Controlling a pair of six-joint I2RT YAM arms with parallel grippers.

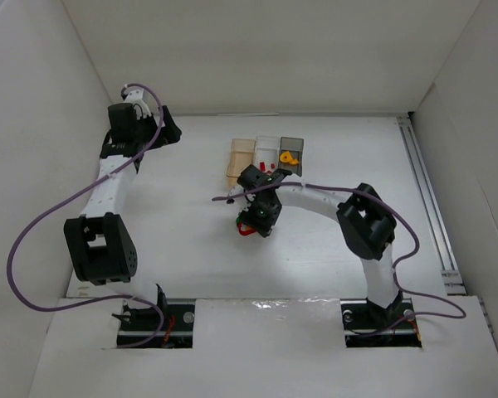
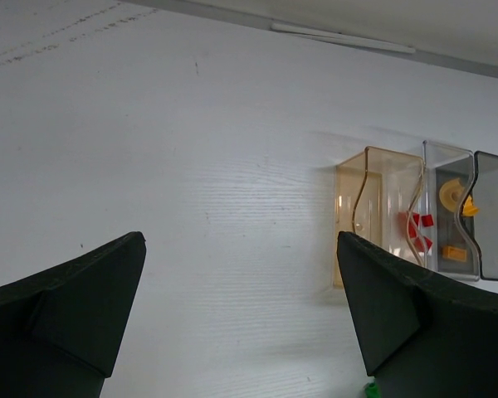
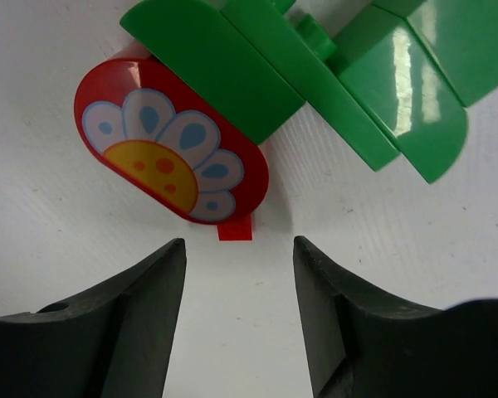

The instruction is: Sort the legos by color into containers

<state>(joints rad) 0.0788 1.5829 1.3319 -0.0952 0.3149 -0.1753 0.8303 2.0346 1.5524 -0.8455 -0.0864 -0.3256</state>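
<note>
One red lego [image 3: 170,157], oval and printed with a white-petalled, yellow-centred flower, lies just beyond the right gripper [image 3: 239,245], touching glossy green legos [image 3: 232,66] farther out. Its fingers stand apart, gripping nothing. The left gripper [image 2: 239,239] is spread too, with the containers [image 2: 365,191] ahead to its right.

Right wrist: green legos [image 3: 349,87] cut by top edge. Left wrist: dark grey container [image 2: 495,217] cut by right edge.
</note>
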